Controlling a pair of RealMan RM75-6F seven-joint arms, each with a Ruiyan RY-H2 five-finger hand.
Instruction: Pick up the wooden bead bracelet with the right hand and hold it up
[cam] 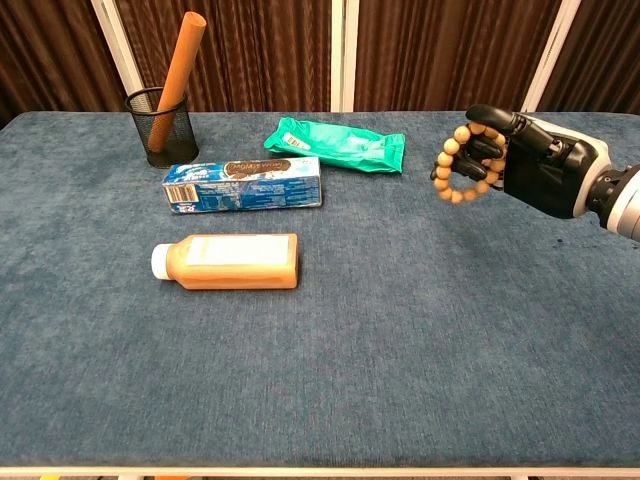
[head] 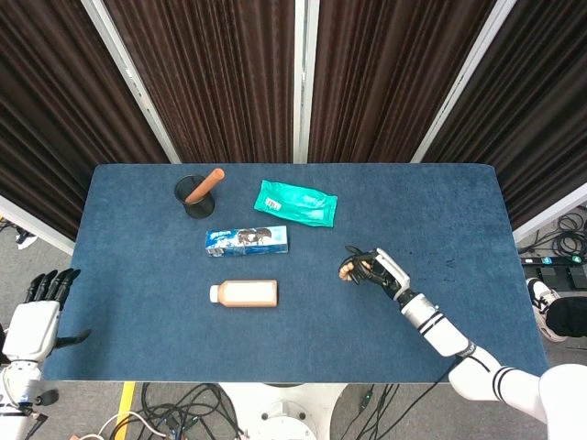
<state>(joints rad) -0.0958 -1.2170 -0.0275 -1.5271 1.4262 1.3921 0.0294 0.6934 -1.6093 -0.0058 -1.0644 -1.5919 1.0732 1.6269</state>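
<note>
Though edgeward, bracelet (cam: 464, 164) in fingers (cam: 487, 146)

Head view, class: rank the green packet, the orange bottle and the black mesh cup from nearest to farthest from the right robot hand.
Measured from the right robot hand, which holds the wooden bead bracelet:
1. Green packet: up and to its left, toward the curtains.
2. Orange bottle: lying flat to its left, near the table's middle, front to back.
3. Black mesh cup: far back left, with a brown stick in it.
</note>
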